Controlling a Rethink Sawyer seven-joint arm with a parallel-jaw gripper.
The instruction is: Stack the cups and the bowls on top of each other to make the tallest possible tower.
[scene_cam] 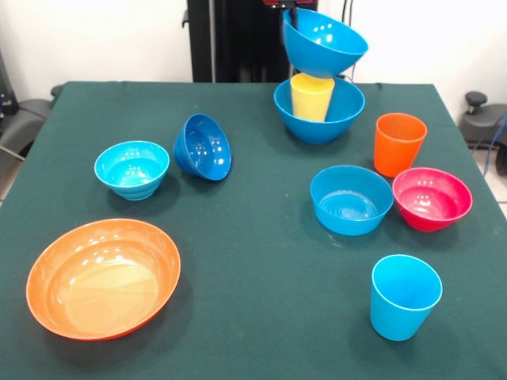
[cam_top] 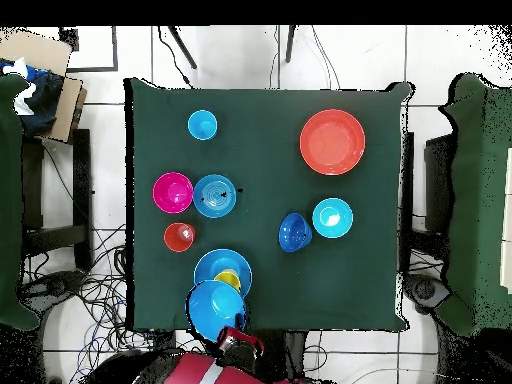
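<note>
A red arm (cam_top: 205, 375) with black parts, a white stripe, and a black pedestal (scene_cam: 226, 39).

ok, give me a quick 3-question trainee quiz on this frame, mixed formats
1. True or false: the yellow cup stands inside a large blue bowl on the table.
2. Multiple choice: which bowl lies tipped on its side? A) the wide orange bowl B) the small dark blue bowl C) the magenta-red bowl
3. Fill in: the bowl held up by the pincer, tilted above the yellow cup, is the second large ____ bowl.

Key: 1 true; 2 B; 3 blue.
</note>
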